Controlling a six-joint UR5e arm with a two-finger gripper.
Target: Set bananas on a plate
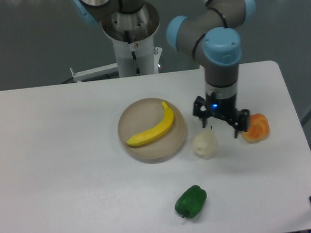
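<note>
The yellow banana (153, 129) lies curved inside the beige-tan plate (139, 149), its ends pointing lower left and upper right. My gripper (220, 124) hangs to the right of the plate, above the gap between the pale pear and the orange fruit. Its fingers stand spread apart and hold nothing. The banana is free of the gripper.
A pale whitish pear (204, 144) rests just right of the plate, under the gripper's left finger. An orange lumpy fruit (256, 128) sits further right, partly behind the right finger. A green bell pepper (191, 201) lies near the front. The robot base (132, 38) stands behind the table.
</note>
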